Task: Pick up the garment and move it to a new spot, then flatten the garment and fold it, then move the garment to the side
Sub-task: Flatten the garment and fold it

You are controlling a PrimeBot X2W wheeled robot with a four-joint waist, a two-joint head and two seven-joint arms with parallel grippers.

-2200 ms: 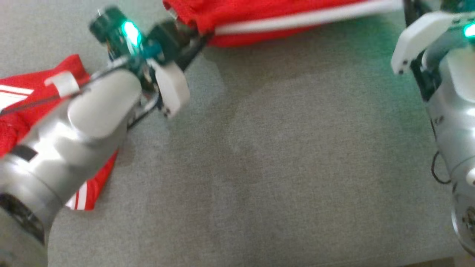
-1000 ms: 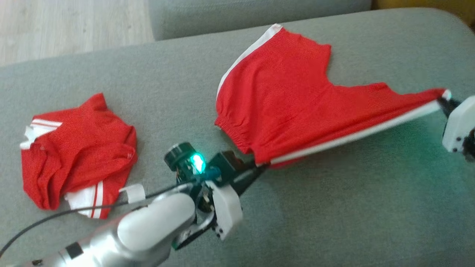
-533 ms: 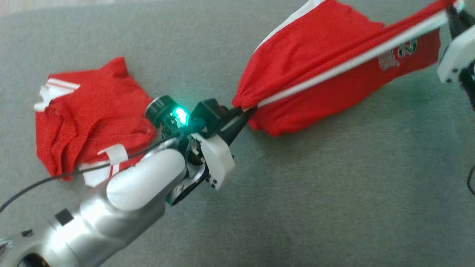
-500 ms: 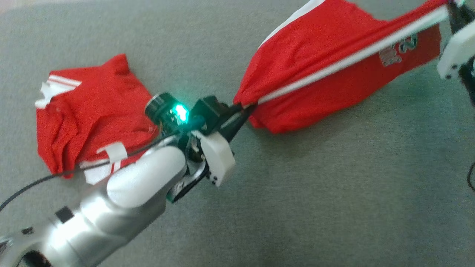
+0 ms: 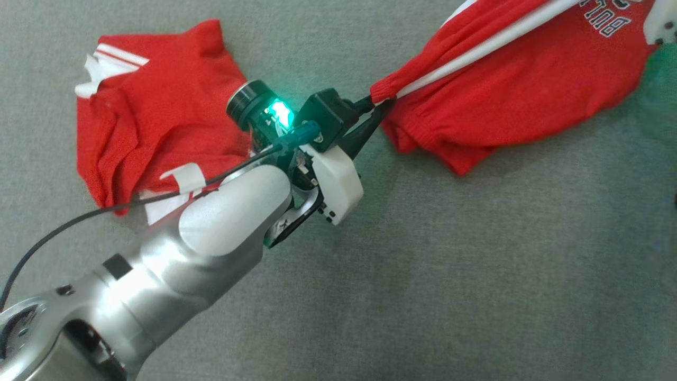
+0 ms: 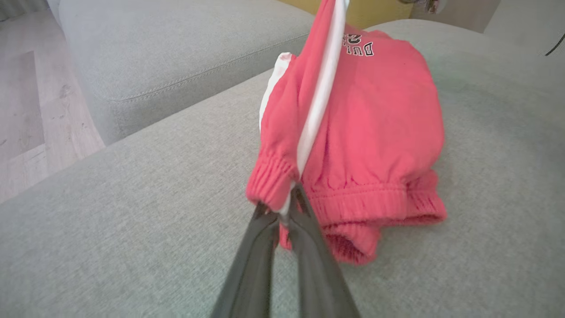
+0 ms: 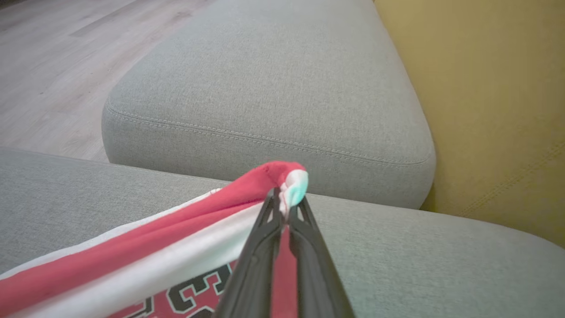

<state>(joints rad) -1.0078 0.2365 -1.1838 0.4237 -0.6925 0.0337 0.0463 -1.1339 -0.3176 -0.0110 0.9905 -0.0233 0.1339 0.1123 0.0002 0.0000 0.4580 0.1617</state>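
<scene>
There: the left claw [image 6: 284, 207] is pinched tight on the elastic corner of the red shorts [image 5: 518, 100], right at the white side stripe. The right claw [image 7: 284, 201], pressed together too, nips the other end of that stripe. Between them the stripe is taut and lifted, while the rest of the shorts sags onto the grey sofa cushion [image 5: 423, 275], toward its far edge, doubled over on itself (lettering showing, so hardly flat). By my reckoning the pick-up is done and the carry to a new spot is in hand. Flattening, folding and setting aside are all to come. Another red garment [image 5: 153, 106] lies crumpled beside the left forearm, touched by neither claw.
</scene>
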